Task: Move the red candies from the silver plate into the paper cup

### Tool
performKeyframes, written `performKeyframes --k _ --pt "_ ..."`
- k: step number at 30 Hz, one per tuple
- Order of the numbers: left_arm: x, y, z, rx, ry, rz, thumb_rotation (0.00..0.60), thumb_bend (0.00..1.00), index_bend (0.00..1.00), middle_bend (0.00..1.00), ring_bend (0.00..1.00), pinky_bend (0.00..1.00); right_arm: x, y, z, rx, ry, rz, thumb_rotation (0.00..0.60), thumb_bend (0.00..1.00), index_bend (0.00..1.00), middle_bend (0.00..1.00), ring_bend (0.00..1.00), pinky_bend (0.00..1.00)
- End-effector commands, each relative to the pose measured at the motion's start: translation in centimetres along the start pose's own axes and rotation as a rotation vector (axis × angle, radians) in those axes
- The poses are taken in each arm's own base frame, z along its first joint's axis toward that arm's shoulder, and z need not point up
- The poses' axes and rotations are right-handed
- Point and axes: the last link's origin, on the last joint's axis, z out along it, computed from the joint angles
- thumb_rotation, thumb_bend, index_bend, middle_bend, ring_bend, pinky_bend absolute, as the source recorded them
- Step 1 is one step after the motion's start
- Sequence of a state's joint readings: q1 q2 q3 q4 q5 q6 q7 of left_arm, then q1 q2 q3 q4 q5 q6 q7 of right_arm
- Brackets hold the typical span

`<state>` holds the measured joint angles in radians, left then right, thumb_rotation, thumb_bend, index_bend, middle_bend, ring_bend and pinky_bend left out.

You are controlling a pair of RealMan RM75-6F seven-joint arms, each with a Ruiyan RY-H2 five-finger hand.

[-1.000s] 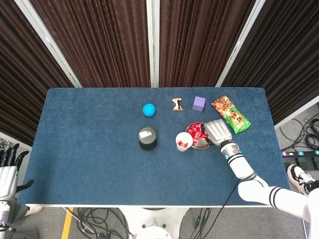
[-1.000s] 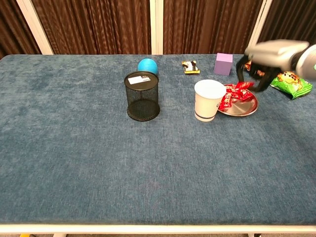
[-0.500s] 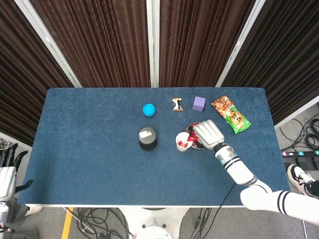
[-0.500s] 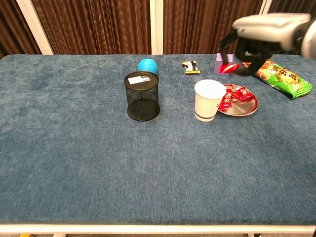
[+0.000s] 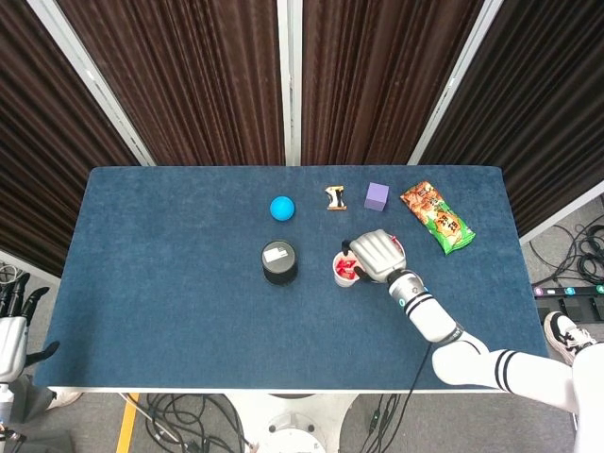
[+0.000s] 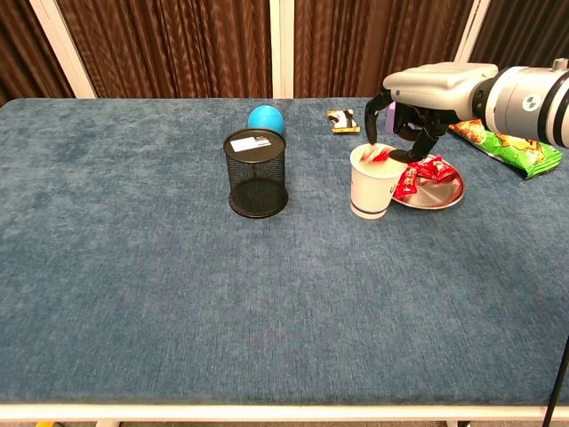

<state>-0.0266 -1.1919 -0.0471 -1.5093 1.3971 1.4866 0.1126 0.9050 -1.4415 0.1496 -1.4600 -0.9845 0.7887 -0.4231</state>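
**Right hand over the paper cup, a red candy at the cup's mouth**

Head view and chest view of a blue-carpeted table (image 5: 170, 274). The right hand (image 6: 418, 107) hangs right of centre in the chest view, palm down, directly above the white paper cup (image 6: 372, 191), its dark fingers (image 6: 371, 120) pointing down toward the rim. A red candy (image 6: 377, 155) sits at the cup's mouth, just under the fingertips; whether the fingers pinch it or it lies free in the cup cannot be told. In the head view the same hand (image 5: 375, 255) covers only the right edge of the cup (image 5: 341, 276), with red showing inside it.

Just right of the cup, touching or nearly touching it, lies the silver plate (image 6: 452, 195), which carries several more red candies (image 6: 421, 173) bunched toward its left side. In the head view the plate is hidden beneath the hand.

Left of the cup stands a black mesh pen holder (image 6: 257, 173), upright, with a white label across its top. Behind it is a blue ball (image 6: 264, 117). Along the far edge, toward the upper right of the frame, lie a small wrapped snack (image 6: 343, 120), a purple cube (image 5: 377, 196) and a green snack bag (image 6: 511, 147).

The left hand (image 5: 13, 321) shows only at the lower left edge of the head view, off the table, dark fingers upright and apart, holding nothing.
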Motion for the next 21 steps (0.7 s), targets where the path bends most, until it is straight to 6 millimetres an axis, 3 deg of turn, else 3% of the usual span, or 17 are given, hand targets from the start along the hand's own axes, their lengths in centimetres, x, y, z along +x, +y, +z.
performKeyframes --k 1,6,10,15,21 --pt "-0.1 -0.1 0.0 0.002 -0.001 -0.001 0.6 0.0 0.24 0.09 0.07 0.06 0.2 0.3 -0.2 -0.008 0.011 0.009 0.6 0.3 0.29 0.87 0.92 1.0" --pt "-0.1 -0.1 0.0 -0.002 0.004 -0.003 0.6 0.0 0.24 0.09 0.07 0.06 0.8 2.1 -0.7 -0.063 0.039 0.043 0.6 0.28 0.27 0.87 0.92 1.0" --pt "-0.1 -0.1 -0.1 -0.001 0.002 -0.002 0.6 0.0 0.24 0.09 0.07 0.06 0.6 4.3 -1.0 -0.134 0.041 0.029 0.6 0.28 0.32 0.87 0.92 1.0" --pt "0.0 0.2 0.0 -0.01 0.006 -0.004 0.6 0.0 0.24 0.09 0.07 0.06 -1.2 6.0 -0.6 -0.2 -0.032 0.015 0.6 0.24 0.35 0.87 0.92 1.0" --pt "0.1 0.1 -0.2 -0.004 0.006 -0.001 0.6 0.0 0.24 0.09 0.07 0.06 -3.4 6.1 1.0 -0.218 -0.099 0.002 0.6 0.24 0.36 0.87 0.92 1.0"
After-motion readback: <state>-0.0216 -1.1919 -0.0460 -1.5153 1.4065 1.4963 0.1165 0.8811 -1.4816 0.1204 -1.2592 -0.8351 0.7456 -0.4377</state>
